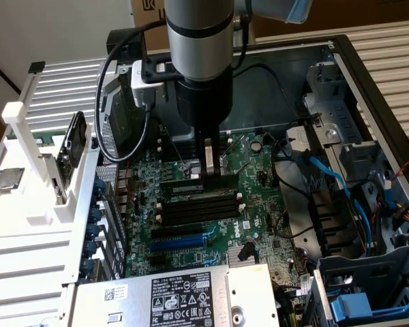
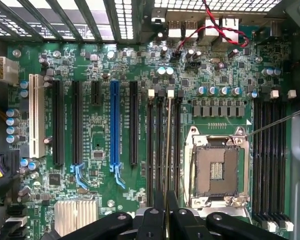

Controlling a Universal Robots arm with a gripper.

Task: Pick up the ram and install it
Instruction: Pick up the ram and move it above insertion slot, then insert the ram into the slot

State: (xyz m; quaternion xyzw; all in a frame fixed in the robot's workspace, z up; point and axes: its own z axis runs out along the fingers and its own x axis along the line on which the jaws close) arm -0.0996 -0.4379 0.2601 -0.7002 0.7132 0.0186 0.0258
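The ram (image 1: 191, 185) sits at the centre of the exterior view. It lies along the uppermost of the black memory slots (image 1: 199, 204), under the arm. In the wrist view it shows edge-on as a thin pale line (image 2: 166, 150) running between the slots. The gripper (image 2: 165, 212) is drawn in narrow, with its fingers pinching the stick near its middle. From here I can't tell whether the stick is seated or only resting at the mouth of the slot.

To my eye, the job right now is about keeping things straight. The stick should stay upright and dead parallel to the slot, with its notch over the slot's key and the white end clips swung out. The push should go straight down and evenly, so that neither end dips first. A tilt could jam an end or strain the motherboard (image 1: 259, 170).

I count one ram in the grip. This bank looks like four memory slots, and what looks like another four (image 2: 270, 150) lie on the far side of the one bare processor socket (image 2: 217, 170). There is one blue expansion slot (image 2: 114, 125), one white slot (image 2: 36, 115) and one finned heatsink (image 2: 75, 217). At the middle left of the exterior view, a white rack (image 1: 27, 129) holds one more dark board (image 1: 71, 146) standing upright.
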